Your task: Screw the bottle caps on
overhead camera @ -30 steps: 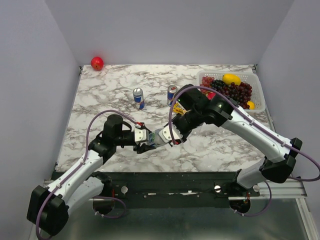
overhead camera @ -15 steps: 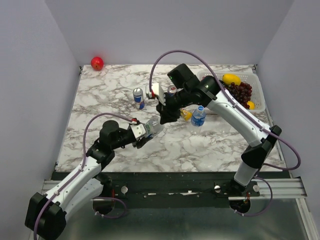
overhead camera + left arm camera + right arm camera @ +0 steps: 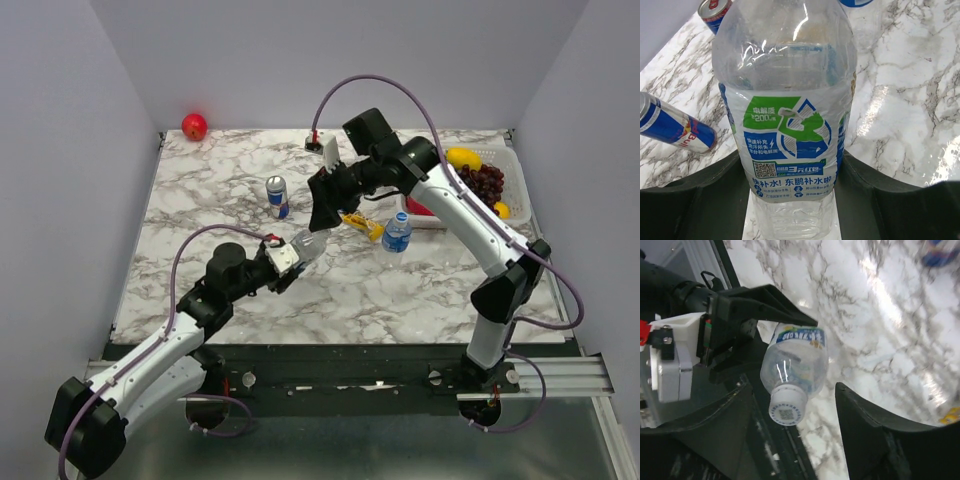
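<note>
Left tool [image 3: 290,258]: fingers pressed against the label band of a clear bottle [image 3: 790,125], pinching it tilted, neck toward 2 o'clock in the top view. A whitish cap [image 3: 787,407] sits on the neck; how tightly it is seated cannot be told.

Right tool [image 3: 320,215]: fingers spread, nothing between them, hanging just above the capped end, apart from it.

Second bottle [image 3: 397,232] stands upright on the counter [image 3: 200,200] at 3 o'clock of the right tool. A yellow packet [image 3: 362,225] lies between them. A can [image 3: 277,197] stands at 11 o'clock of the held bottle. The fruit basket [image 3: 508,150] is at the counter's 2 o'clock corner.
</note>
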`<state>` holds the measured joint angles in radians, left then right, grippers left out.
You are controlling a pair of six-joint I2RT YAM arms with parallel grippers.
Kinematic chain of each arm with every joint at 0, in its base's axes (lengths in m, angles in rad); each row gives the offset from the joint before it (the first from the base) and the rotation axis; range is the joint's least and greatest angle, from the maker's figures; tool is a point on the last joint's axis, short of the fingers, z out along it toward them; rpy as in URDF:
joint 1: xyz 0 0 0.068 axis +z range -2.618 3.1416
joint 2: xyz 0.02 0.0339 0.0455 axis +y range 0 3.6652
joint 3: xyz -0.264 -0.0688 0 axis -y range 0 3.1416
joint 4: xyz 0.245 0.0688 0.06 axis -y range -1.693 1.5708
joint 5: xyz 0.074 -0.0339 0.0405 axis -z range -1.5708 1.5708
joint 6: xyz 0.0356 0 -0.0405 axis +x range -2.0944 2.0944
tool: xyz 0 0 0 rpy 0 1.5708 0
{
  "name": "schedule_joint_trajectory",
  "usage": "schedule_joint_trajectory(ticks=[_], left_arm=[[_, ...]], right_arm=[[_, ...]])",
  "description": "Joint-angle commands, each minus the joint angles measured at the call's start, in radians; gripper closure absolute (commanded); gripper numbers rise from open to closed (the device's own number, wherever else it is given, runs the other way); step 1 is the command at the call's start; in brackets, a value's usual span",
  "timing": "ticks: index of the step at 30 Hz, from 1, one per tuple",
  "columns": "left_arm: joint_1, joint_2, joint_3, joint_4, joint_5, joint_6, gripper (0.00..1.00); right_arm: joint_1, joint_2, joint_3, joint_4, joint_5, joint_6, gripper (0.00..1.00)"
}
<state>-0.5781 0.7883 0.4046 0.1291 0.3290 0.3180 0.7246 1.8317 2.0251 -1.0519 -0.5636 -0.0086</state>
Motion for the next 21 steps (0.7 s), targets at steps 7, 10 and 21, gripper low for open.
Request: schedule_joint_trajectory(ticks=[7, 10, 21], left_arm=[[0.006, -0.074, 0.088, -0.072, 0.459, -0.023, 1.0], [0.006, -0.057, 0.125, -0.069, 0.502, -0.08, 1.0], [0.006, -0.029, 0.145, -0.023, 0.518, -0.125, 1.0]], right_arm=[[-0.037, -0.445, -0.409, 0.222, -0.338, -0.767, 0.24], [-0.03, -0.486, -0.469, 0.272, -0.433, -0.755, 0.24], [-0.002, -0.439, -0.474, 0.374, -0.524, -0.668, 0.4]])
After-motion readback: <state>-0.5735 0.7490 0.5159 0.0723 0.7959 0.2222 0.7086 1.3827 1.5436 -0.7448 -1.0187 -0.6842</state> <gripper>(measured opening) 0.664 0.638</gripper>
